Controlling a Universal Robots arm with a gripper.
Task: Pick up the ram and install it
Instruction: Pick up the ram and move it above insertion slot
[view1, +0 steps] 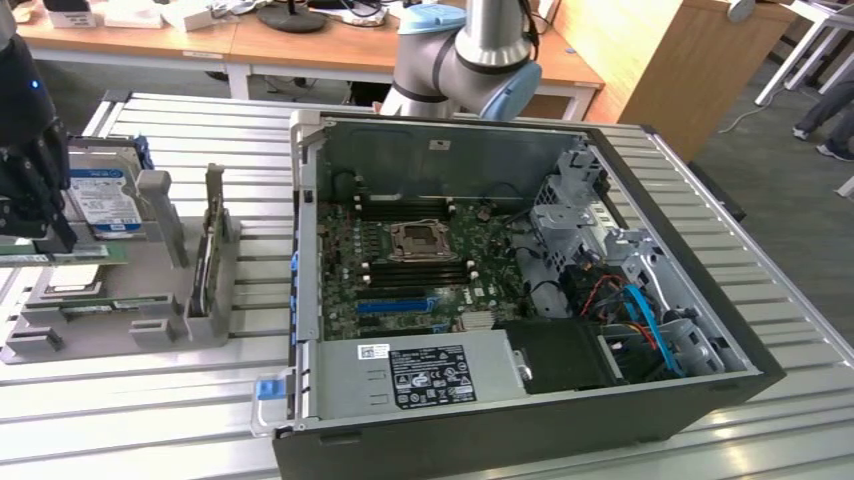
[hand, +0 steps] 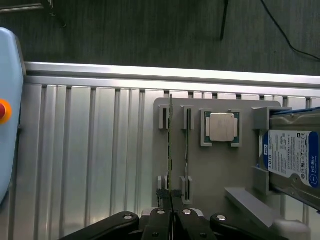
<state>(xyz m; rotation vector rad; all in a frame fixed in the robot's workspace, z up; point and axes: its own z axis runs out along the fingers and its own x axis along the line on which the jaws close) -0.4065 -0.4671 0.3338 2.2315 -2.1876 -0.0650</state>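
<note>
gripper (hand: 170, 212) pinched shut on the ram (hand: 170, 150), ram on edge in the air above the grey holder (hand: 210, 175), processor (hand: 221, 127) and hard drive (hand: 292, 155) in the same holder, holder at nine o'clock from the open computer case (view1: 441, 150) in the exterior view

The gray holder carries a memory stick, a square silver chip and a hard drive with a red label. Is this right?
No: the wrist view shows a blue and white label on the hard drive. The rest is right.
</note>
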